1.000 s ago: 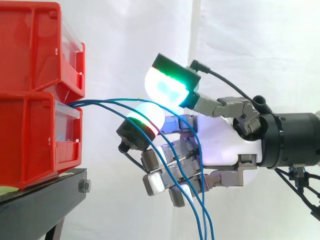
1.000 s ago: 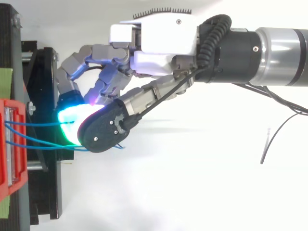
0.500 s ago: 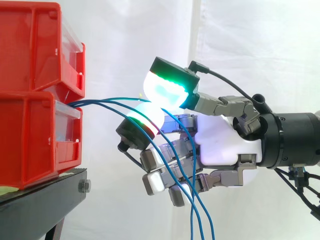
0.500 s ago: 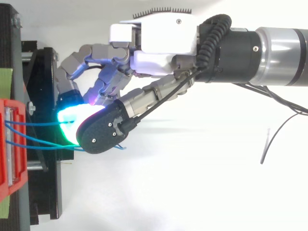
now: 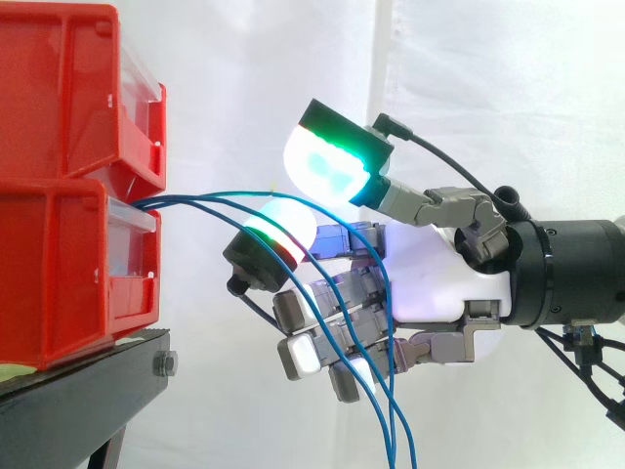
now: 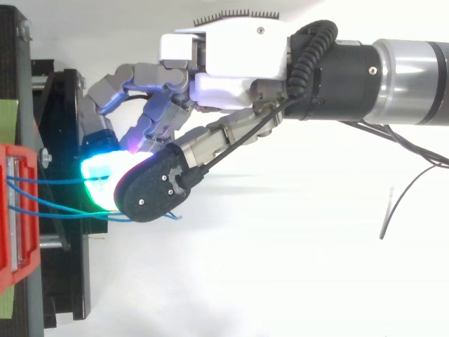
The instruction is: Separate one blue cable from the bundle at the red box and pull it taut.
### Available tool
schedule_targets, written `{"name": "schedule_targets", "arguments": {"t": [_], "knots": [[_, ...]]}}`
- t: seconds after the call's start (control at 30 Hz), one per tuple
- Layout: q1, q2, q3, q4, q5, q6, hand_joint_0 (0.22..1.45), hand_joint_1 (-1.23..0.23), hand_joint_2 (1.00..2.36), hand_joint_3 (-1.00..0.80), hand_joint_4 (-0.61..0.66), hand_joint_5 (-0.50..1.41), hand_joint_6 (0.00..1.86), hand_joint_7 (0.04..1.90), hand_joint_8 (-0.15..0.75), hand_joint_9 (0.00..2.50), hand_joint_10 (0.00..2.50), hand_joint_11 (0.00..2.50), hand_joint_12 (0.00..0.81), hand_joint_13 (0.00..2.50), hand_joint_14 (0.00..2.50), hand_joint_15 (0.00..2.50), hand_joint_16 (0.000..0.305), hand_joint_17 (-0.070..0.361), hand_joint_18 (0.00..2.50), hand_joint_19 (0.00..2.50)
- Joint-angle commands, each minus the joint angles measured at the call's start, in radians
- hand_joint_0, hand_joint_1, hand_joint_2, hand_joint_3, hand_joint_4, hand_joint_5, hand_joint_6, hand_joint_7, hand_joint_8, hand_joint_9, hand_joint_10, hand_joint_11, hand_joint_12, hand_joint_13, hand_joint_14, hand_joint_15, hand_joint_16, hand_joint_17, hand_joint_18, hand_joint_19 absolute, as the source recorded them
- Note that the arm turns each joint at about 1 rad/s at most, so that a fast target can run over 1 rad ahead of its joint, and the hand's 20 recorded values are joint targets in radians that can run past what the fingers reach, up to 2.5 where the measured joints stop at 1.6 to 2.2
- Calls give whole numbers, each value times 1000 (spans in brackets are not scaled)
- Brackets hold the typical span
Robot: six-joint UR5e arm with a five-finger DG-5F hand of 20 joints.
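Three blue cables [image 5: 186,200] strung from the red box [image 5: 59,274] to my hand [image 5: 430,283]!
In the side view they leave the box at my 9 o'clock, arc across slack, thread through my hand and drop away toward 6 o'clock. Whether I've actually gripped one, I cannot tell. The box sits on the black stand [image 5: 88,381].

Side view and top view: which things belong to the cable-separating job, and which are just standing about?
Part of the job: blue cables; stacked red bins they run out from; hand reaching in among the cables.

Just standing about: black stand under the bins; white curtain behind; green strip next to the bins.
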Motion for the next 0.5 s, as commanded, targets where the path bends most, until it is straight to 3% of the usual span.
{"name": "schedule_targets", "arguments": {"t": [0.0, 0.17, 0.47], "knots": [[0, 0, -1, 0, 0, 0, 553, -561, 1000, -500, 29, -105, 759, 1128, 262, 886, 23, 887, 410, 875, 20, 615, 49, 109, 915, 812], [0, 0, -1, -1, 0, 0, 610, -571, 1009, -387, 6, -101, 769, 1181, 252, 887, 23, 882, 401, 869, 20, 606, 47, 105, 902, 813], [0, 0, -1, 0, 0, 0, 577, -653, 1021, -152, -86, -87, 797, 1214, 253, 892, 22, 840, 405, 879, 20, 599, 48, 108, 922, 800]]}}
